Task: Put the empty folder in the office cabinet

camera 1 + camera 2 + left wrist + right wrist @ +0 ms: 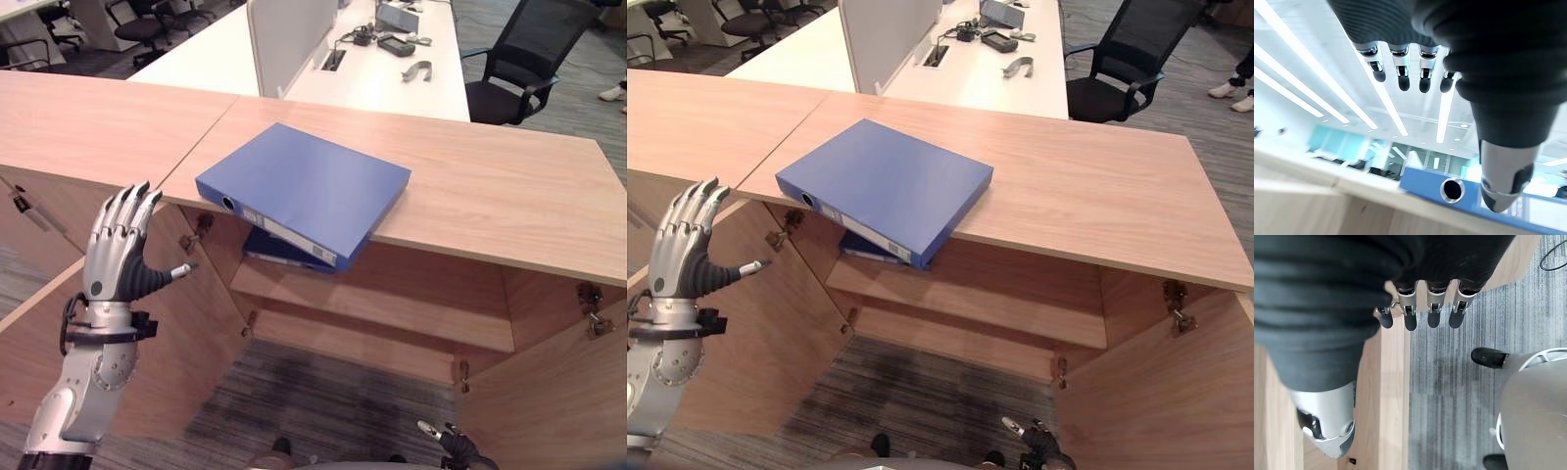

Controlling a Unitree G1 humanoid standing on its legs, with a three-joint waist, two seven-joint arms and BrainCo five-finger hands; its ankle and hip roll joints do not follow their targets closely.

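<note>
A blue ring-binder folder (304, 191) lies flat on the wooden cabinet top (490, 186), its front corner jutting over the edge; its spine with a round hole (1452, 190) faces my left hand. A second blue folder (284, 253) lies on the shelf (392, 304) inside the open cabinet, right below it. My left hand (118, 259) is raised upright and open, fingers straight, a short way left of the folder and a little above the top's height, holding nothing. My right hand (456, 446) hangs low by the right door, fingers (1410, 318) relaxed and empty.
Both cabinet doors stand open: the left door (196, 323) behind my left hand, the right door (549, 392) at the lower right. Behind the cabinet are a white desk (392, 78) with a divider panel and small items, and a black office chair (519, 59). A person's shoe (612, 93) shows far right.
</note>
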